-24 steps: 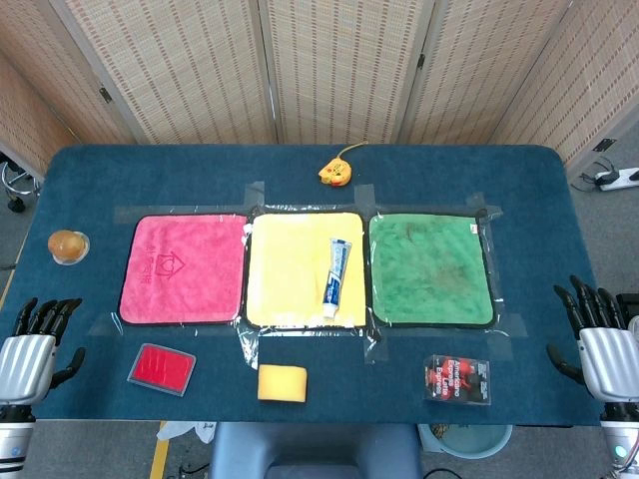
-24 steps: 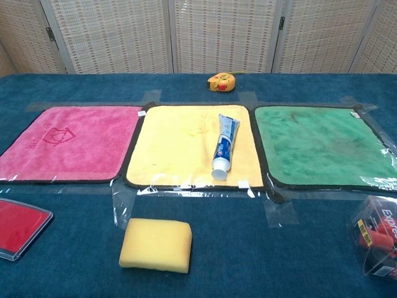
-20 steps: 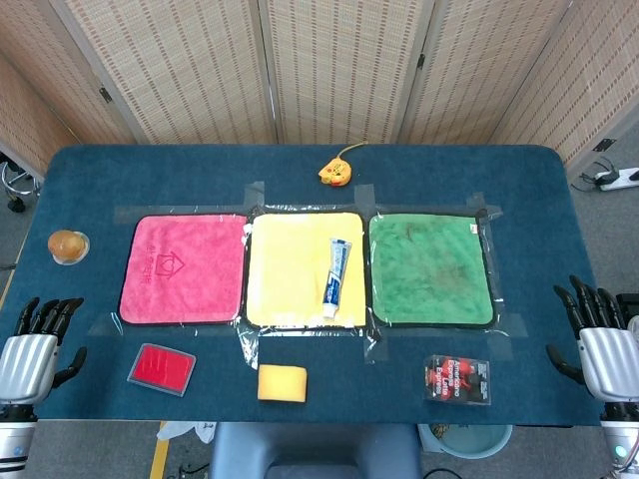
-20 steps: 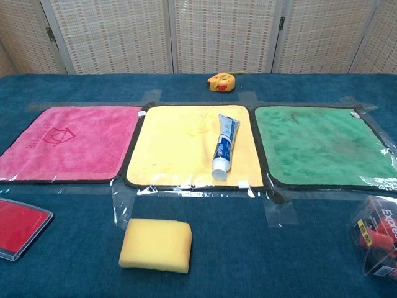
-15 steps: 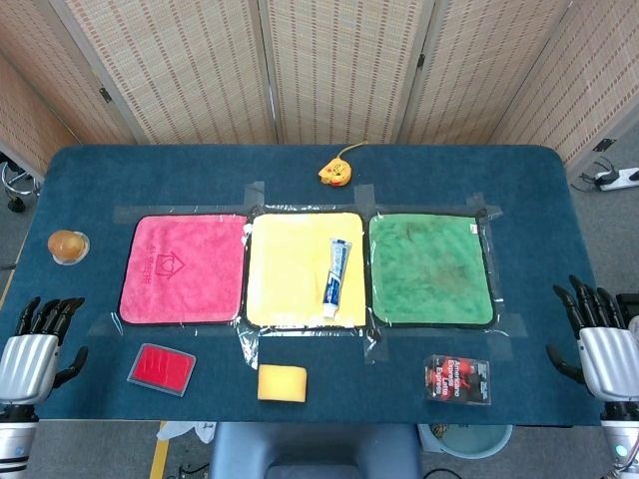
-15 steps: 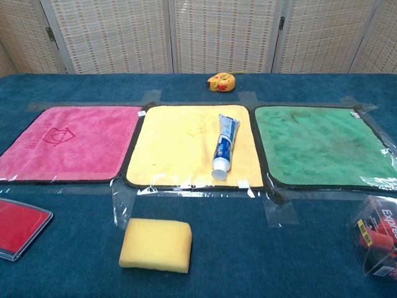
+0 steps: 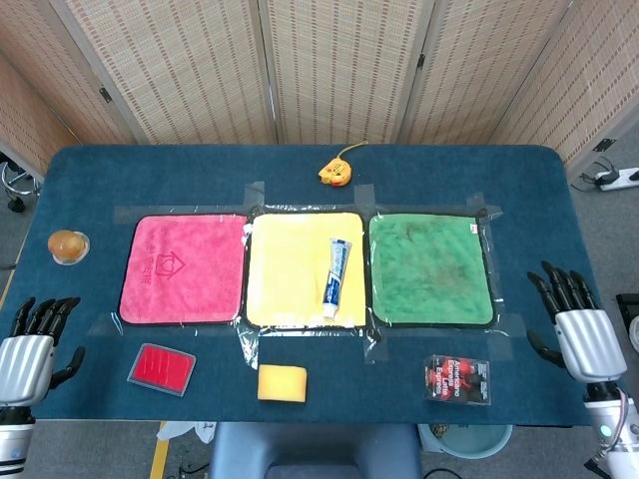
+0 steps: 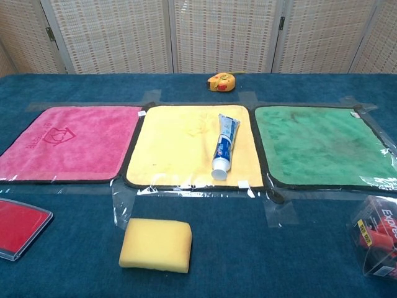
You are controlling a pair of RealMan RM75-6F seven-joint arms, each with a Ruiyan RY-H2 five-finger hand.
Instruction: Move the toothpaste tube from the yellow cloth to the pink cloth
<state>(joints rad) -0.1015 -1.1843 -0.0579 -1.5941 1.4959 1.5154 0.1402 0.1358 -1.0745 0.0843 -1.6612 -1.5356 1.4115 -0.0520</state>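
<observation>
The tube (image 7: 336, 276) lay untouched on the yellow cloth (image 7: 290, 269); both hands, left (image 7: 27, 351) and right (image 7: 577, 329), were released, so a clumsy grasp might drag the cloth.

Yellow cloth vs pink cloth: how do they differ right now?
The yellow cloth carries the toothpaste tube near its right edge; the pink cloth carries nothing. The pink cloth bears a house-like logo; the yellow cloth looks plain. Yellow lies in the middle, pink to its left. Both lie flat, taped down.
</observation>
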